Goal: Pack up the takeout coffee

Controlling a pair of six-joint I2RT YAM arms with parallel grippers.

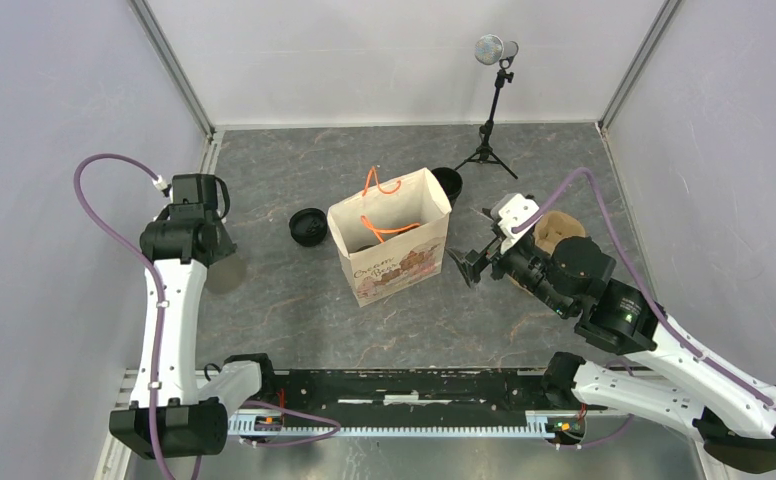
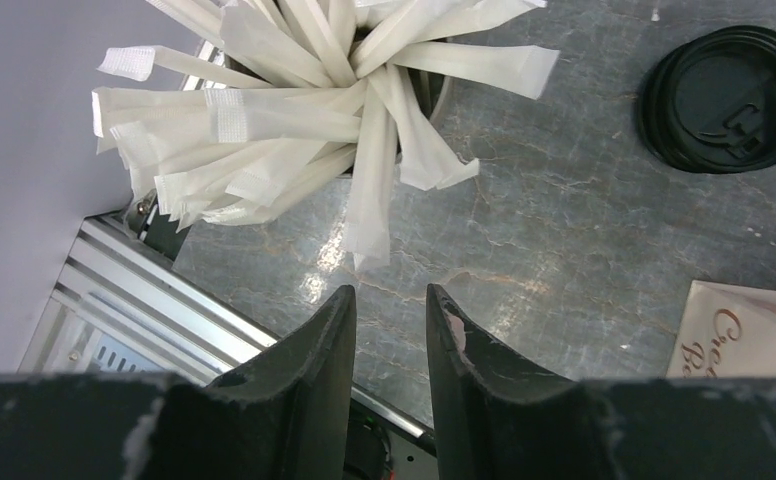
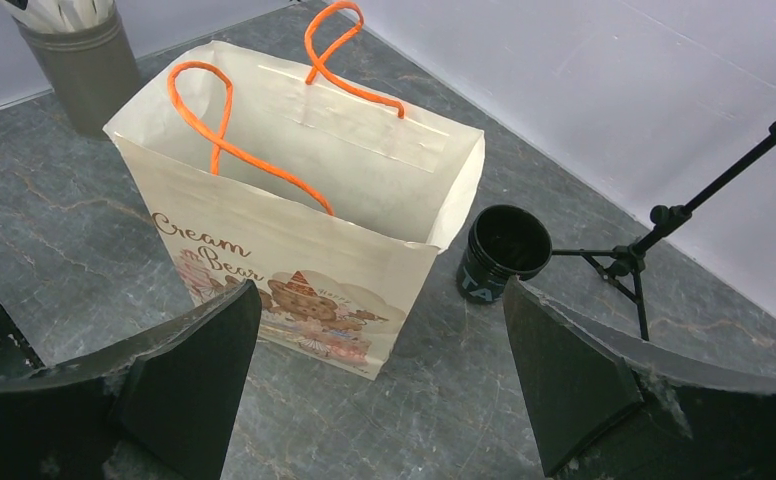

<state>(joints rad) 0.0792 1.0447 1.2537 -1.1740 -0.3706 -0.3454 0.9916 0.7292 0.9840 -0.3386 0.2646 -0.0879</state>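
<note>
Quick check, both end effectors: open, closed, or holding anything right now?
Left end effector: partly open with a narrow gap, holding nothing.
Right end effector: wide open, holding nothing.

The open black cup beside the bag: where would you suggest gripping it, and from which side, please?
Probably its wall below the rim, coming from above: the cup stands upright and lidless, with the paper bag close on one side and the tripod on the other.
</note>
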